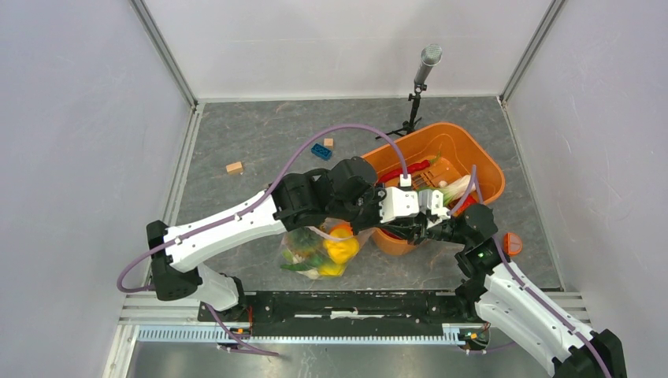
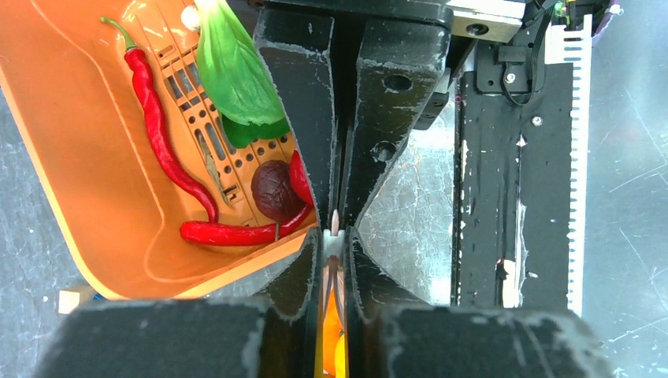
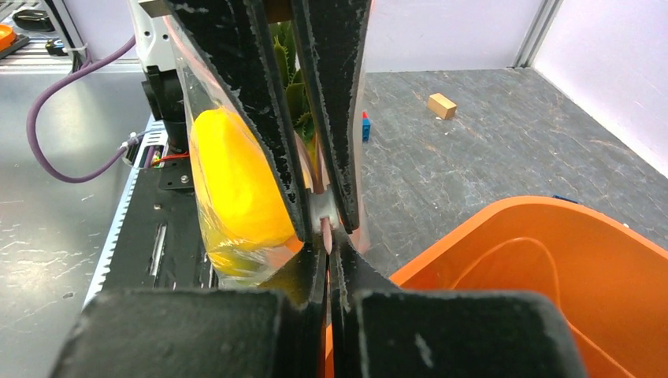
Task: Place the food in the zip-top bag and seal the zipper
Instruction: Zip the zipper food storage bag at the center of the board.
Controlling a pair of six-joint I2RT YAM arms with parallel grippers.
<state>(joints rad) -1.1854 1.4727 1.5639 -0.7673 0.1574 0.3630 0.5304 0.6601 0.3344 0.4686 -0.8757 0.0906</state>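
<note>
Left gripper (image 2: pixel 335 256): clamped shut on the pink zipper (image 2: pixel 335 224) of the zip-top bag (image 1: pixel 311 250)
Right gripper (image 3: pixel 327 260): pinching the same strip, tip to tip with the left
Bag: beside the orange basket (image 1: pixel 492 175), yellow and green food (image 1: pixel 339 248) inside
Done: several pieces bagged
Remaining: sealing apparently underway; red chillies (image 2: pixel 157 134) and a leafy green (image 2: pixel 232 71) lie in the basket
</note>
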